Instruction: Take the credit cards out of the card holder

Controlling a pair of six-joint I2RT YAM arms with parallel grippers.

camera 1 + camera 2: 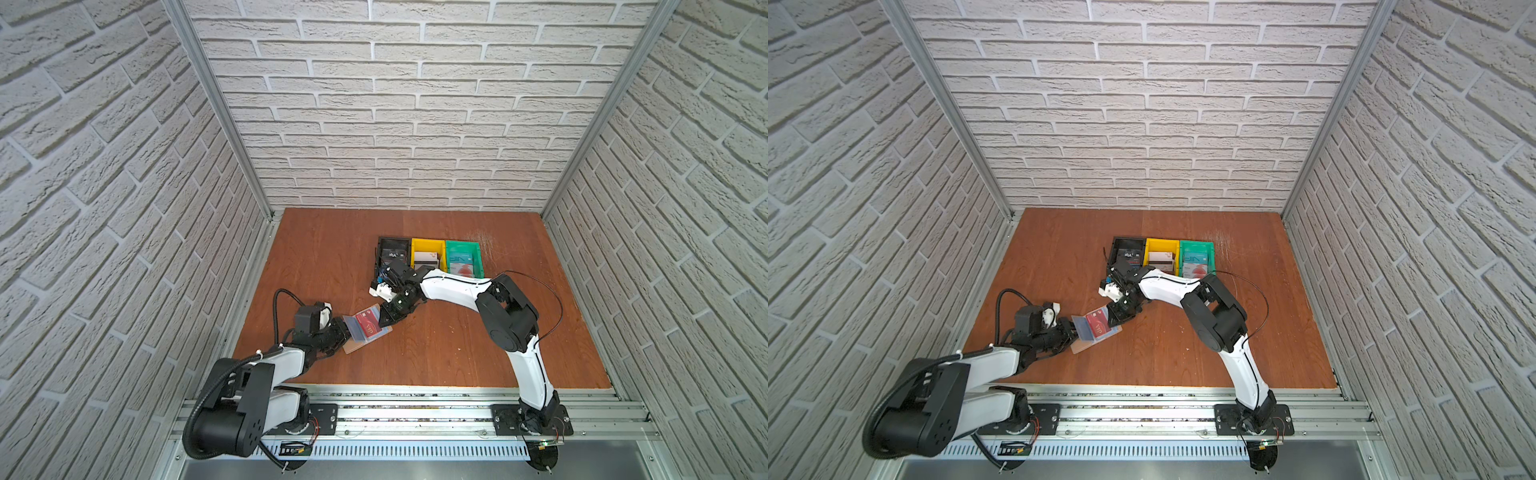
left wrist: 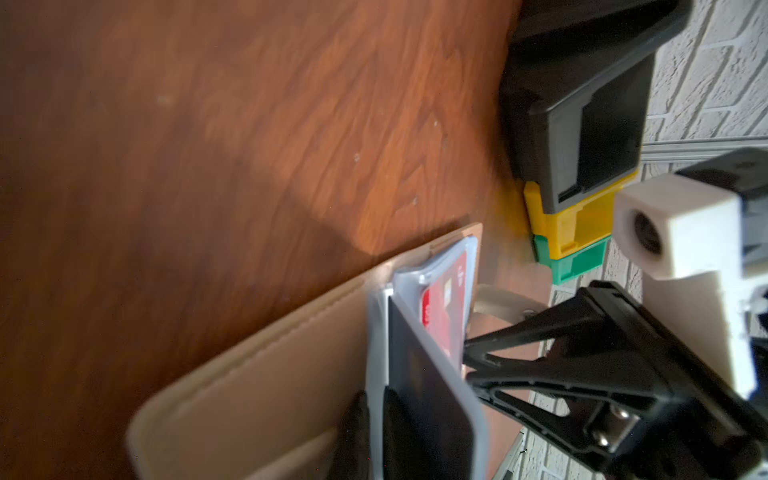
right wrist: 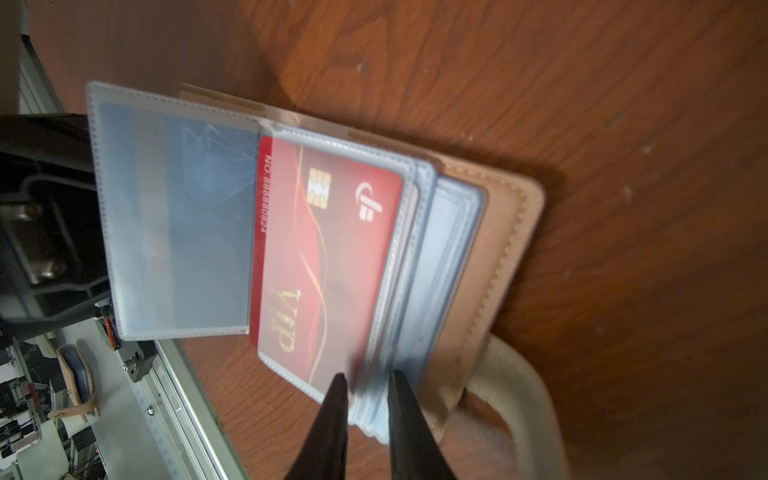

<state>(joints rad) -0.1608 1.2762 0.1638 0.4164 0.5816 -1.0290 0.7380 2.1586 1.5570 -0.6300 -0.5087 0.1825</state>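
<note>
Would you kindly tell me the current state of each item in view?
card holder, open on table
clear sleeve, lifted
red card, not yet pulled out
left end effector, shut on clear sleeve
right end effector, slightly open
black bin, holds card
yellow bin, holds cards
green bin, holds cards

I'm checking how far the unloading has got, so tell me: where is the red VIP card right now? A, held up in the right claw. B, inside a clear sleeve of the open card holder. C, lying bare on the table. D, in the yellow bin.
B: in the right wrist view the red VIP card shows through a clear sleeve of the open card holder.
</note>
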